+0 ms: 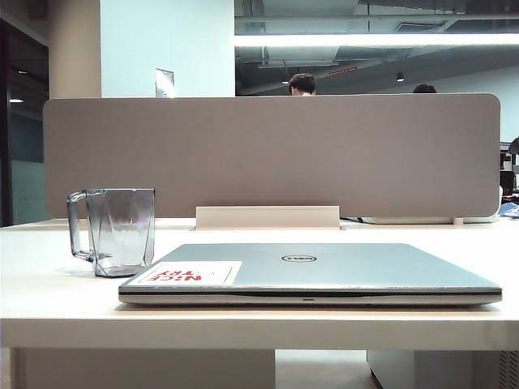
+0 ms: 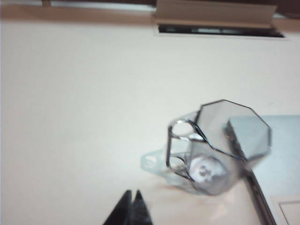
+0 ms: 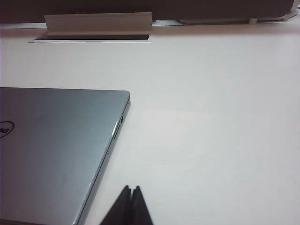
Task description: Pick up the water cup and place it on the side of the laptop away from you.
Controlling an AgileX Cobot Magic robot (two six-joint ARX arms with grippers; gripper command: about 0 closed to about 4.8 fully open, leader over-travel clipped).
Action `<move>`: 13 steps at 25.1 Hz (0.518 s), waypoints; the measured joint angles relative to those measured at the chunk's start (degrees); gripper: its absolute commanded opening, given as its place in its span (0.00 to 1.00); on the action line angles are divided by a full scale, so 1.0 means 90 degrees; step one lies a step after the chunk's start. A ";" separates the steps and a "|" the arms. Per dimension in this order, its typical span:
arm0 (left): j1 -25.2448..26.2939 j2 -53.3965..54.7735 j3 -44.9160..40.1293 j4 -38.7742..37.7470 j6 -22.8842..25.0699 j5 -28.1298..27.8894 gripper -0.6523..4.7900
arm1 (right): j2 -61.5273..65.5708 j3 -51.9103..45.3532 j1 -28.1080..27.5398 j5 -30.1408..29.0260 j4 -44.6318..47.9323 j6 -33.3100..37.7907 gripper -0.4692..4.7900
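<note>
A: Where is the water cup [image 1: 120,229] seen?
B: It is stood upright on the worktop [image 1: 49,284], just beside the closed laptop [image 1: 324,271].
A: And each end effector?
B: The left end effector [image 2: 131,199] and right end effector [image 3: 131,196] are both seen pinched together, with nothing held.

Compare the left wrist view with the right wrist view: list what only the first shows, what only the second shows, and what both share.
Only the left wrist view shows the water cup, upright on the table right beside a corner of the laptop, and the left pincer, its fingers shut with nothing between them.

Only the right wrist view shows part of the laptop's round logo, the ports along its side edge, and the right pincer, also shut and empty.

Both show the closed laptop, the pale table and the white cable tray at the far edge.
</note>
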 measured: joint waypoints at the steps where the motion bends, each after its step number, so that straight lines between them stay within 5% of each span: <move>1: 0.0005 0.0393 0.0204 0.0039 0.0000 -0.0002 0.11 | 0.0000 0.0000 0.0000 0.0000 -0.0019 0.0000 0.07; 8: 0.0000 0.3398 0.1693 0.0415 0.0226 0.0129 0.11 | 0.0000 0.0000 0.0000 -0.0002 -0.0107 0.0000 0.07; 13: 0.0002 0.4911 0.2416 0.0986 0.0741 0.1013 0.11 | 0.0000 0.0000 -0.0002 -0.0002 -0.0112 0.0000 0.07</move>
